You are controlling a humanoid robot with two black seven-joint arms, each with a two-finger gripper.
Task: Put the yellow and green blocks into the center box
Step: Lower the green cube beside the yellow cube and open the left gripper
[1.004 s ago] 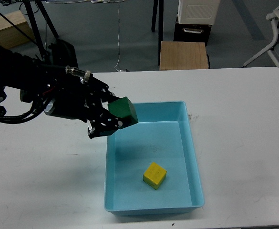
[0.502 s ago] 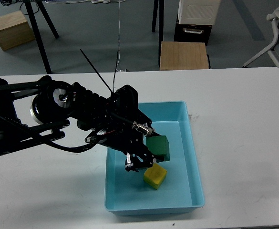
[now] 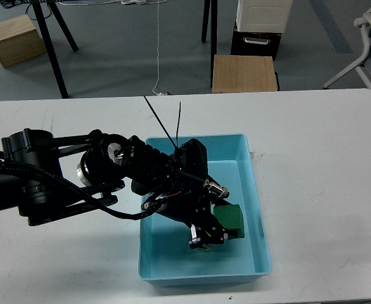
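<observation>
My left gripper (image 3: 218, 227) reaches down over the light blue box (image 3: 252, 183) at the table's middle. It is shut on the green block (image 3: 231, 218), which is well above the box floor near the right wall. The yellow block (image 3: 201, 244) lies on the box floor, almost wholly hidden under the gripper; only a thin yellow edge shows. My left arm (image 3: 58, 180) comes in from the left and crosses the box's left rim. My right gripper is out of view.
The white table (image 3: 325, 164) stretches around the box. Beyond its far edge stand a wooden stool (image 3: 244, 73), a wooden box (image 3: 11, 38) on the floor, a tripod leg (image 3: 49, 47) and a chair base (image 3: 363, 44).
My left gripper has carried the green block from above the box's left rim, rightward and down, over the yellow block, which is now mostly covered.
</observation>
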